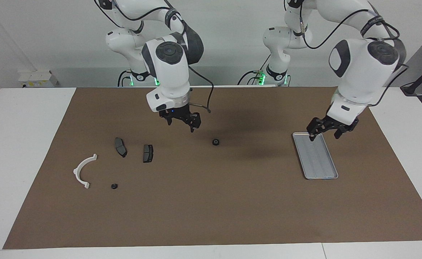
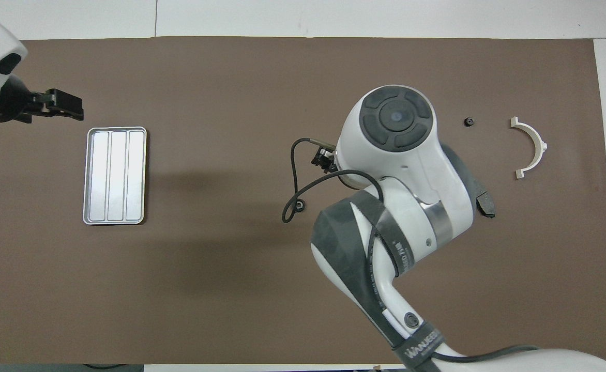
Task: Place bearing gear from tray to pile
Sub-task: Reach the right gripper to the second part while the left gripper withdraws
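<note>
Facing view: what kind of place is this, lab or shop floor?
Most likely a robot lab bench: two arms mounted at a white table against a bare wall, a brown mat as work surface, and a few loose parts beside a metal tray.

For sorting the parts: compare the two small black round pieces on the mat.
The larger round piece lies alone mid-mat between the pads and the tray; the smaller round piece lies beside the white half-ring bracket. The larger one looks bigger and lies nearer the robots. Both are dark, ring-like, and rest untouched on the mat.
</note>
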Tool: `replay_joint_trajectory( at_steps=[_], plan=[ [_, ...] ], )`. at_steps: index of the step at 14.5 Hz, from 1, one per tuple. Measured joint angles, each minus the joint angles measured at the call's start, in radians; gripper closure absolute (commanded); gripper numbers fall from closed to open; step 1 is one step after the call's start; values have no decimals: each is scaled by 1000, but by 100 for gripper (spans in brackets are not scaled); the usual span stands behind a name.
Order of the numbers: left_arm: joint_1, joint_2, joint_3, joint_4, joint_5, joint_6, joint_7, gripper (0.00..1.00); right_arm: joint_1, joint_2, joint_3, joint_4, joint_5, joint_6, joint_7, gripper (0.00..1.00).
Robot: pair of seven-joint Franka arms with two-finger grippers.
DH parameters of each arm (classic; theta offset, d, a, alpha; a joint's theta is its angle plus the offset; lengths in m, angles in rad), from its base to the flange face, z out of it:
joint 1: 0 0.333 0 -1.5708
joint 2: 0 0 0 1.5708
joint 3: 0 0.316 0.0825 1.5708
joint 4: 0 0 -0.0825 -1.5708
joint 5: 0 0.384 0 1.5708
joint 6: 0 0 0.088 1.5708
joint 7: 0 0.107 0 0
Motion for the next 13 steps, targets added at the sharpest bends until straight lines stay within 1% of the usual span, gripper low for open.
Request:
replay_joint_trajectory(
  at_steps=[2, 3, 4, 5, 9, 13],
  plan=[
    [21, -50, 1, 5, -2, -3, 22, 19, 43, 12, 0, -50, 0, 74, 60, 0],
    [21, -76, 0, 5, -2, -12, 23, 38, 56, 19, 0, -71, 0, 107, 78, 0],
    [21, -98, -3, 5, -2, -27, 22, 65, 67, 29, 0, -90, 0, 139, 94, 0],
    [20, -116, -6, 4, -2, -43, 22, 100, 74, 37, 0, -106, 0, 170, 106, 0],
    [16, -163, -17, 3, -2, -135, 21, 100, 105, 79, 0, -148, 0, 255, 139, 0],
    [9, -221, -20, 2, -2, -210, 18, 100, 154, 162, 0, -156, 0, 333, 175, 0]
  ],
)
